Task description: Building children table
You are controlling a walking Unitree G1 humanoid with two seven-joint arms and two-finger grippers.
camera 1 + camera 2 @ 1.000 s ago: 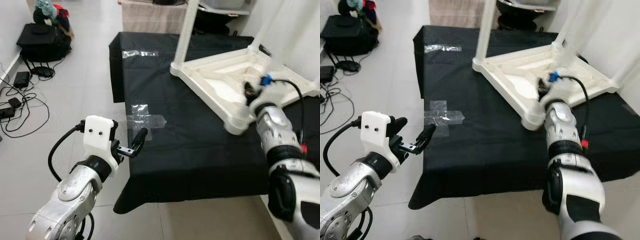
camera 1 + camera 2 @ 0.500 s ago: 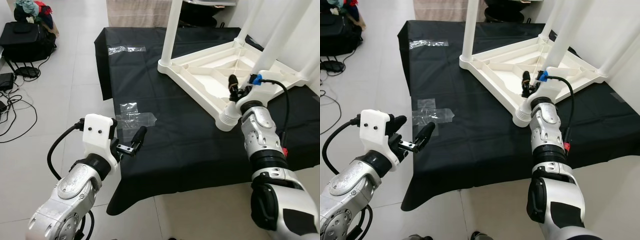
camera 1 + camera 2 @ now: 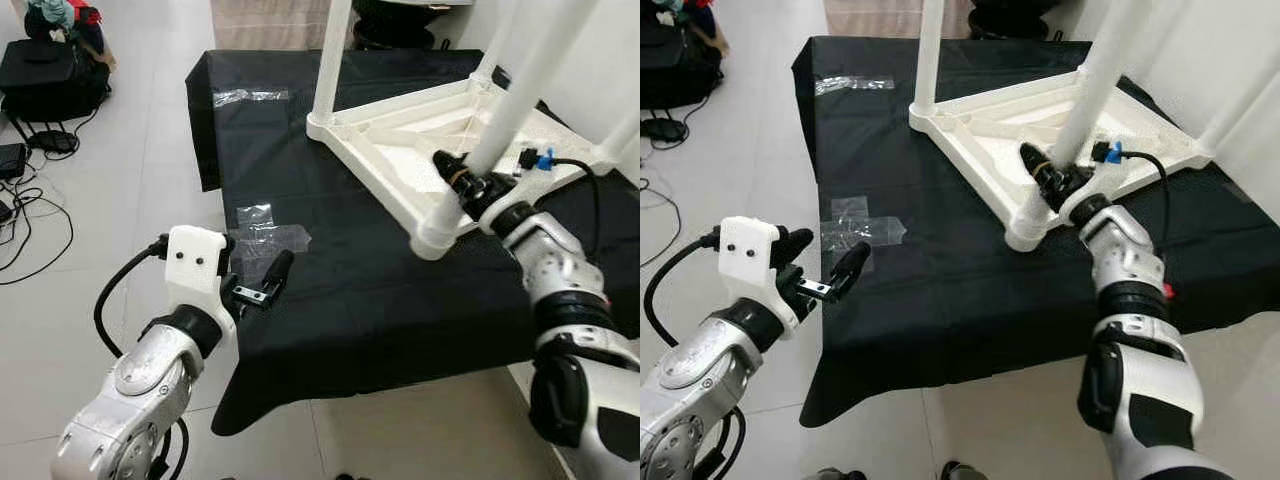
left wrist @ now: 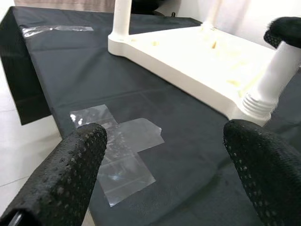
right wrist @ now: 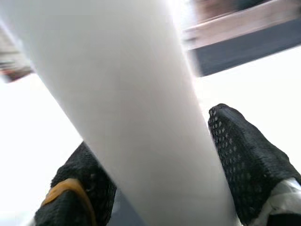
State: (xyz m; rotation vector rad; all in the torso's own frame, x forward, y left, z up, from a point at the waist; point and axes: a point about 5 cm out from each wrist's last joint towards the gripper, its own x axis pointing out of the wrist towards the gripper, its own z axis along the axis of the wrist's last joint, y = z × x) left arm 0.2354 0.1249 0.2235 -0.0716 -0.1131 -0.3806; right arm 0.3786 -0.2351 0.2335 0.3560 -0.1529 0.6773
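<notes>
1. Nearest the camera, the left gripper [image 3: 262, 283] is held above the floor at the near left edge of the black cloth [image 3: 340, 290]; its two black fingers [image 4: 70, 174] are spread wide apart and nothing is grasped or touched.
2. Just beyond that gripper, a cross of clear tape [image 3: 262, 238] is stuck flat on the cloth.
3. The white table [image 3: 400, 150] is seen upside down on the cloth, toward its far right, with its legs pointing upward; the leg tops are cut off by the upper edge of the head views.
4. The right gripper [image 3: 1040, 168] is reached in over the table's near corner and is closed around the lower part of a white table leg [image 3: 1095, 75], one black finger on each side of it in the wrist view.
5. The leg's foot can be seen at the corner socket, below the gripper.
6. A second strip of tape [image 3: 250, 96] lies near the cloth's far left corner.
7. Farther left on the tiled floor [image 3: 120, 160], a black bag [image 3: 55, 85] and loose cables [image 3: 30, 215] are partly cut off.
</notes>
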